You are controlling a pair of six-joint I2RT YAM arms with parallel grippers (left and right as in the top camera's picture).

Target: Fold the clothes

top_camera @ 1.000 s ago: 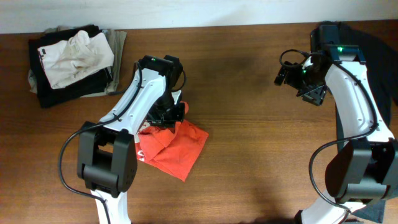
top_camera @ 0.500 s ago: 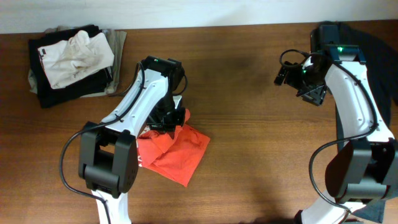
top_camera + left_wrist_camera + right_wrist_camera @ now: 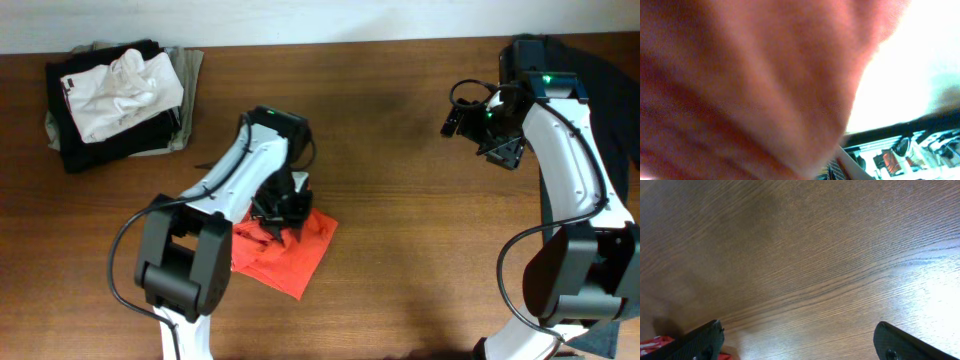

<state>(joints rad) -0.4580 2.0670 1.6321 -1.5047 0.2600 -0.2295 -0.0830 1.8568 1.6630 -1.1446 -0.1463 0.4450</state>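
The red-orange T-shirt [image 3: 290,252] lies crumpled on the wooden table, left of centre. My left gripper [image 3: 280,207] is down in its upper edge and is part open, not gripping the cloth. The left wrist view is filled with blurred red-orange cloth [image 3: 740,85], and the fingers are hidden there. My right gripper [image 3: 500,150] hangs open and empty over bare table at the far right; its two fingertips [image 3: 800,345] stand wide apart. A corner of the red shirt shows in the right wrist view [image 3: 652,342]. The black T-shirt [image 3: 612,75] lies bunched at the far right corner.
A stack of folded dark and cream clothes [image 3: 115,92] sits at the back left corner. The wooden table [image 3: 400,230] runs between the two arms.
My left gripper has moved right and toward the front, dragging the red-orange shirt with it; the shirt has bunched up and shifted right. The right arm has not moved.
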